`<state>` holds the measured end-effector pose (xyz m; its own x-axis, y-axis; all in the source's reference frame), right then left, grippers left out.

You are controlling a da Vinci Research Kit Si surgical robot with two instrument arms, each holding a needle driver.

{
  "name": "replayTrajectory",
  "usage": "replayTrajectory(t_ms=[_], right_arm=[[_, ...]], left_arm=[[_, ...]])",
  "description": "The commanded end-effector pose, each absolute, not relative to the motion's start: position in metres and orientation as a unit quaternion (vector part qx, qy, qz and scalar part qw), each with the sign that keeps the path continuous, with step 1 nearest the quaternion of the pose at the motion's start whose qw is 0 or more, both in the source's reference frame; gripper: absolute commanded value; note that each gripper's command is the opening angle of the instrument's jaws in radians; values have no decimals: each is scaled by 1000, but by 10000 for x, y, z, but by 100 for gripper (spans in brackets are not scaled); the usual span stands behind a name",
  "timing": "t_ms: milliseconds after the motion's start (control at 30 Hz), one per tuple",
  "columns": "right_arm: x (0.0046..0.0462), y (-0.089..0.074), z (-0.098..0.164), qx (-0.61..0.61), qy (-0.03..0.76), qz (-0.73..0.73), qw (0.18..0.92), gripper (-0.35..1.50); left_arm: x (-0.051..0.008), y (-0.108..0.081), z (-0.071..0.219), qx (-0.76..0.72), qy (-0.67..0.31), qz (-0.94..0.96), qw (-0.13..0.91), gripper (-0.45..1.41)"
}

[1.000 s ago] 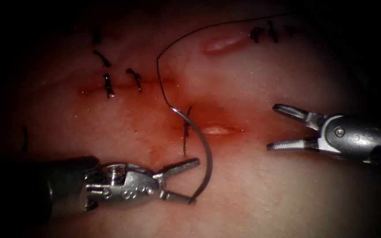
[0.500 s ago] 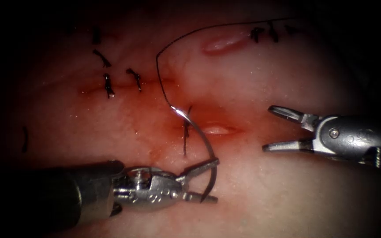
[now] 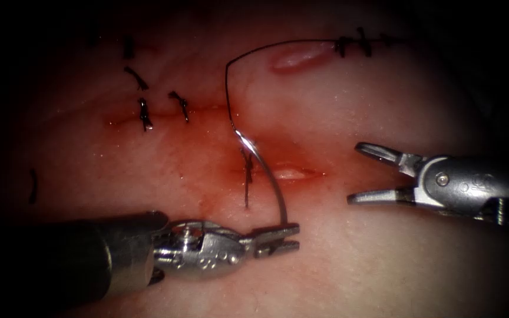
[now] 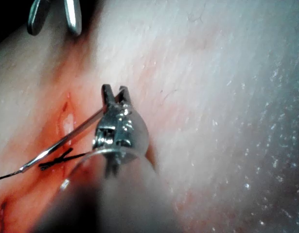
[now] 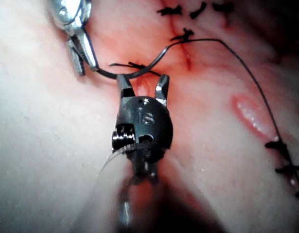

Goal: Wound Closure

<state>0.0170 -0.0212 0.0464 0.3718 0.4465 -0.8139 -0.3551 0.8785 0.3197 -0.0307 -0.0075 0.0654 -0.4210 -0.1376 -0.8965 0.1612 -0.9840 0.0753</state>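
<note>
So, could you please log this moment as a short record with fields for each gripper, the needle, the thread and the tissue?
left gripper: shut on the needle, near its pointed end
right gripper: open, holds nothing, right of the cut
needle: lies across the cut, swaged end up; whether it is in the tissue cannot be told
thread: runs from the needle's swaged end up and off to the right
tissue: earlier stitches left of the needle, red fluid around the cut
</note>
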Motion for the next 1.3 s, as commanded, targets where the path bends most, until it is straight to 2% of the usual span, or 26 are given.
replayTrajectory(t_ms=[33, 133, 233, 267, 400, 500, 600, 633, 733, 933, 1100, 1300], right_arm=[[182, -212, 467, 63, 503, 267, 820, 73], [181, -210, 467, 110, 476, 296, 821, 62], [183, -201, 468, 153, 475, 297, 814, 52], [185, -196, 468, 157, 477, 295, 813, 59], [192, -177, 467, 177, 493, 276, 806, 61], [201, -168, 465, 205, 493, 299, 791, 69], [209, -168, 462, 266, 464, 383, 753, 51], [212, -168, 461, 286, 452, 414, 737, 56], [222, -172, 458, 332, 417, 476, 699, 96], [243, -179, 457, 373, 389, 512, 668, 133], [268, -174, 463, 385, 400, 525, 644, 140], [292, -172, 477, 386, 403, 529, 639, 131]], left_arm=[[-310, -74, 656, 525, 22, -845, 95, -45], [-303, -77, 648, 501, 51, -856, 116, -45], [-297, -81, 638, 462, 37, -873, 153, -45], [-296, -82, 634, 448, 25, -879, 161, -45], [-294, -87, 622, 407, -9, -895, 185, -45], [-295, -86, 612, 368, -43, -905, 207, -45], [-297, -81, 605, 335, -65, -912, 227, -45], [-297, -79, 604, 328, -70, -914, 229, -45], [-297, -74, 600, 317, -94, -915, 233, -45], [-297, -70, 594, 299, -124, -914, 244, -45], [-299, -69, 585, 294, -142, -911, 250, -45], [-300, -70, 574, 291, -161, -905, 265, -45]])
